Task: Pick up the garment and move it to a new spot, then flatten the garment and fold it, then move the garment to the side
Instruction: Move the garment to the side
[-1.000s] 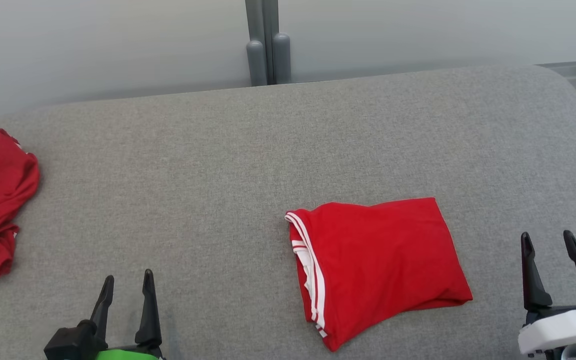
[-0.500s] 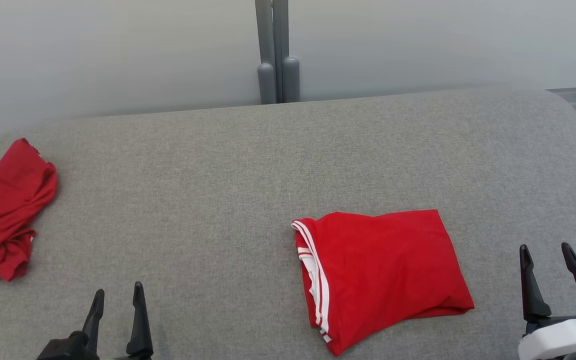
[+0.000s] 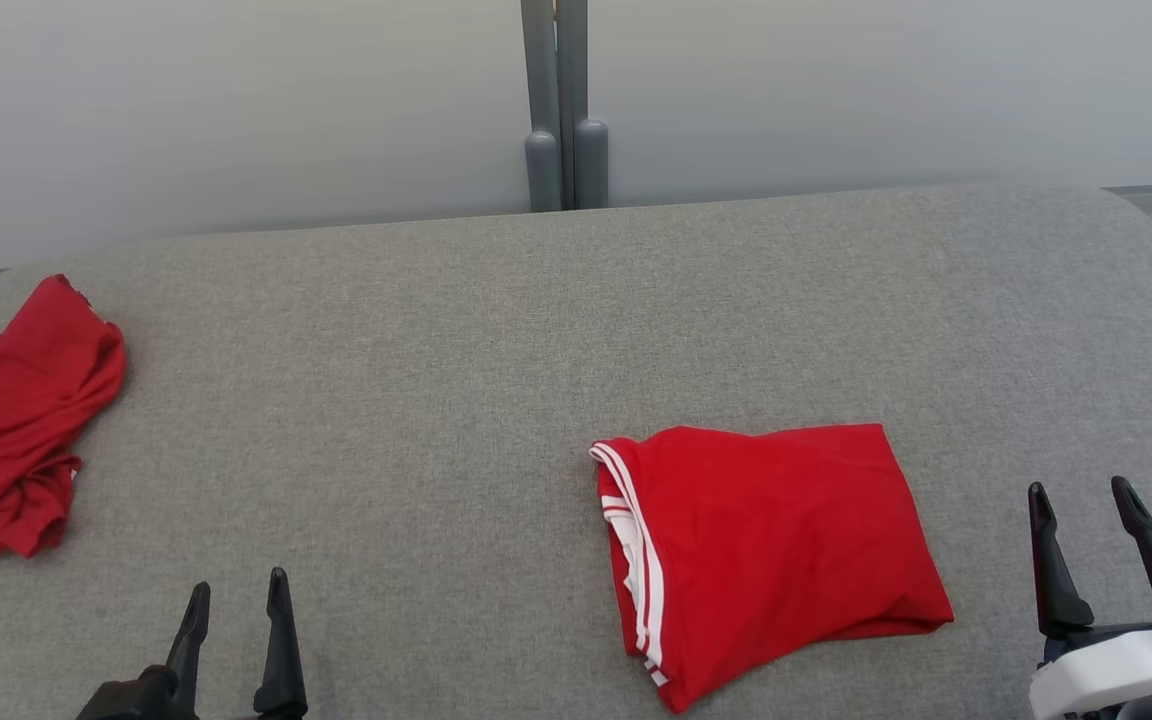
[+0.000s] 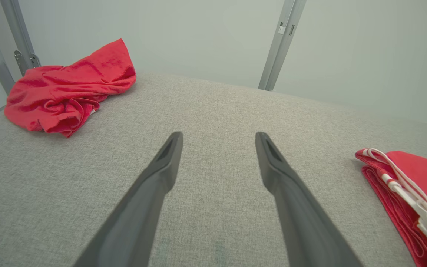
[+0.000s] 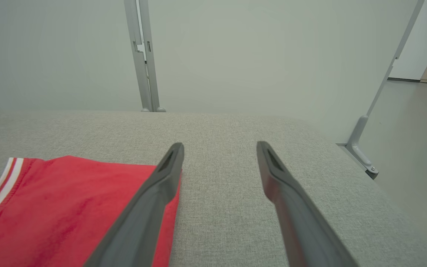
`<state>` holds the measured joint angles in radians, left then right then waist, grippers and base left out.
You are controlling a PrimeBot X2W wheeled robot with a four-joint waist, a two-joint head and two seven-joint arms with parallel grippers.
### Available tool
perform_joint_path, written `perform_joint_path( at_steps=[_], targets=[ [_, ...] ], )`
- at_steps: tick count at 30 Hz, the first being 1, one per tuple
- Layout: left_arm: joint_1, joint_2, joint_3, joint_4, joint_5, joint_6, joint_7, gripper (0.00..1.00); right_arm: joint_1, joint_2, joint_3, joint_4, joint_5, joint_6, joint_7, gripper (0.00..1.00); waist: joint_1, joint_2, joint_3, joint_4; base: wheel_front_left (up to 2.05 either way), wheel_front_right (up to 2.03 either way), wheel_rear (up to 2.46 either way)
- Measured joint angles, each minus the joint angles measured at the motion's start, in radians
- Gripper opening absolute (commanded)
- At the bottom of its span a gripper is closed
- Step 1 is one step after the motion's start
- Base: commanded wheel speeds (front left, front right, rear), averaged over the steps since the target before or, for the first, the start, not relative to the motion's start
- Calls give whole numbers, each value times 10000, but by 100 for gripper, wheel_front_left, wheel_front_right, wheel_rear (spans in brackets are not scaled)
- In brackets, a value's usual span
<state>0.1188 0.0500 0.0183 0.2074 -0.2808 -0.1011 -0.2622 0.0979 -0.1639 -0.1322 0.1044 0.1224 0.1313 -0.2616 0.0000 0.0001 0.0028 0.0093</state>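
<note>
1. judging by the layout, the crumpled red garment (image 3: 16,420) at the far left of the grey fabric surface (image 3: 436,350) awaits pickup. the folded red garment with white-striped trim (image 3: 776,560) lies near the right gripper (image 3: 1078,487).
2. both grippers are spread and empty (the left gripper (image 3: 240,583) is nearer the heap).
3. pinch a raised fold deeply, then lift it clear before carrying.

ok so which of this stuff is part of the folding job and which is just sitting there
Job:
- folded red garment, lying flat at the right
- crumpled red garment, far left, probably not folded yet
- left pincer and right pincer, both open and empty

Just there:
- grey table, the work surface
- post
- wall
</note>
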Motion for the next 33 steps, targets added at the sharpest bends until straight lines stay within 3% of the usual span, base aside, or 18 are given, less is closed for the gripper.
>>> perform_joint_path(
  at_steps=[9,15,19,22,25,28,33],
  targets=[
    [86,0,19,-54,-6,19,0,100,-228,-63,140,-180,142,0,0,100,0,0,-30,-45,0,0,0],
    [142,0,19,-121,-6,58,0,100,-723,-909,968,357,909,2,314,100,0,0,-69,-78,0,0,0],
    [180,0,23,-176,-75,132,0,100,-1499,-1555,1198,-357,1847,4,2069,100,0,0,-97,-107,0,0,0],
    [271,0,0,-196,-140,165,0,100,-1866,-1950,1360,-849,2529,4,4042,100,0,0,-103,-133,0,0,0],
    [283,2,-86,-199,-196,188,0,100,-2220,-2021,1145,-947,2847,2,5996,100,0,0,-50,-134,0,0,0],
    [267,-2,-188,-192,-222,188,0,100,-2434,-1687,1156,-813,3292,0,7774,100,0,0,39,-102,0,0,0],
    [93,-2,-257,-196,-232,188,0,100,-2972,-1338,1452,272,3242,-4,9003,100,0,0,285,-49,0,0,0]
  ],
)
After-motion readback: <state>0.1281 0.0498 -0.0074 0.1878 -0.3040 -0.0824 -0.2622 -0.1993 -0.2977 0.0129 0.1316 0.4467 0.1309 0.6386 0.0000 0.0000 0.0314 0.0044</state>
